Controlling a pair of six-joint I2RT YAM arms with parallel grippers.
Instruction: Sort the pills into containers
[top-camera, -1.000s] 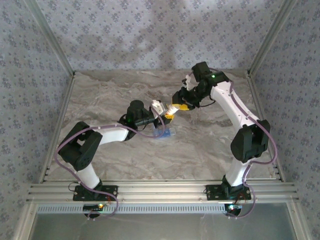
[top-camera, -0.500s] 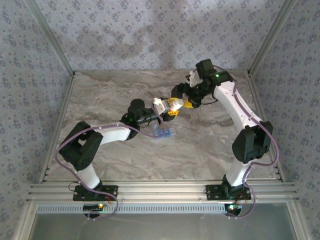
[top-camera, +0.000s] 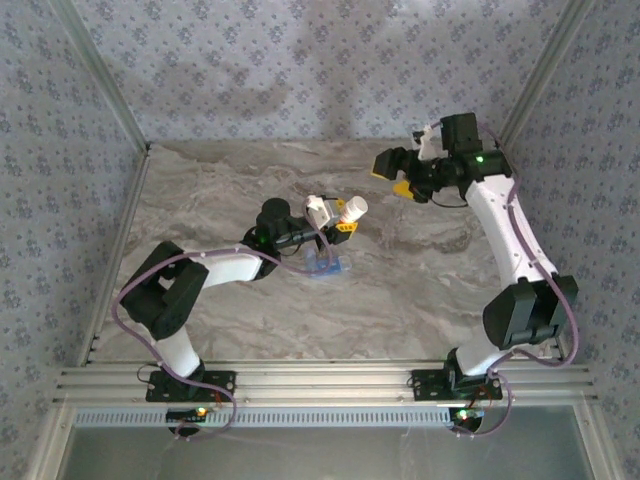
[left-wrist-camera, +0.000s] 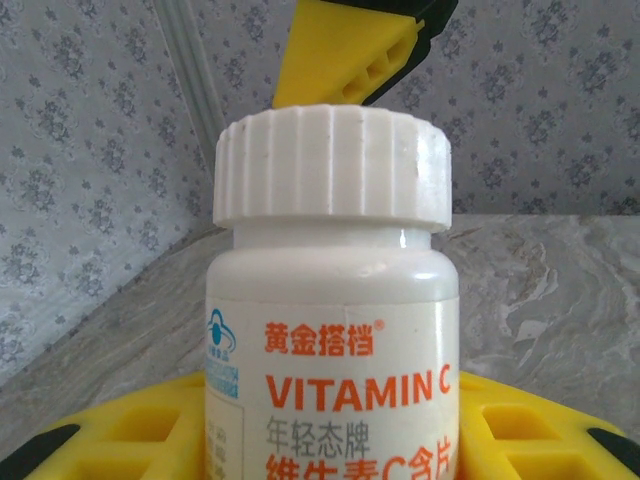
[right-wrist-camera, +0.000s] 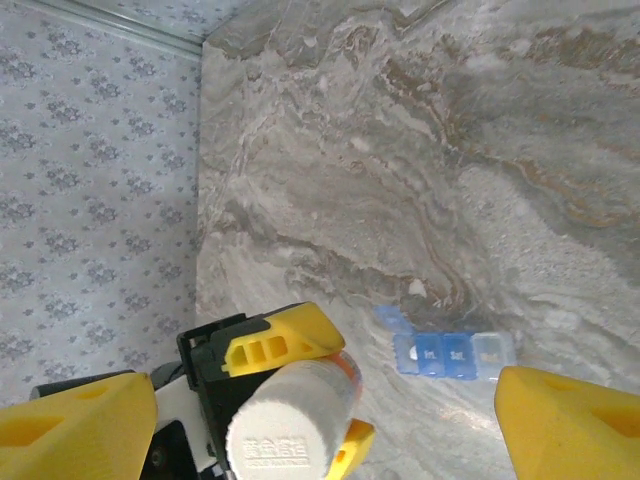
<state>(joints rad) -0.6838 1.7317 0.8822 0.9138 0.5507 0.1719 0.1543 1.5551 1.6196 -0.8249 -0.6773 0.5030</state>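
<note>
My left gripper (top-camera: 335, 218) is shut on a white vitamin C bottle (top-camera: 351, 208), held above the table with its ribbed white cap (left-wrist-camera: 331, 165) on. Yellow fingers (left-wrist-camera: 100, 440) flank the bottle (left-wrist-camera: 332, 350) in the left wrist view. My right gripper (top-camera: 392, 180) stands open toward the back right, apart from the bottle, with nothing between its fingers (right-wrist-camera: 570, 420). The containers, a translucent blue pill box (top-camera: 325, 265), lie on the table under the left gripper. In the right wrist view the pill box (right-wrist-camera: 452, 353) has its end lid (right-wrist-camera: 390, 318) open, with a small white pill (right-wrist-camera: 413, 353) inside.
A small white speck (right-wrist-camera: 417, 288) lies on the marble table (top-camera: 220, 200) just beyond the pill box; I cannot tell whether it is a pill. Patterned walls (top-camera: 300, 70) and metal corner rails (top-camera: 100, 70) enclose the table on three sides.
My right gripper has opened, let go of the bottle's cap end and pulled away to the back right. The left gripper keeps the bottle in nearly the same place.
</note>
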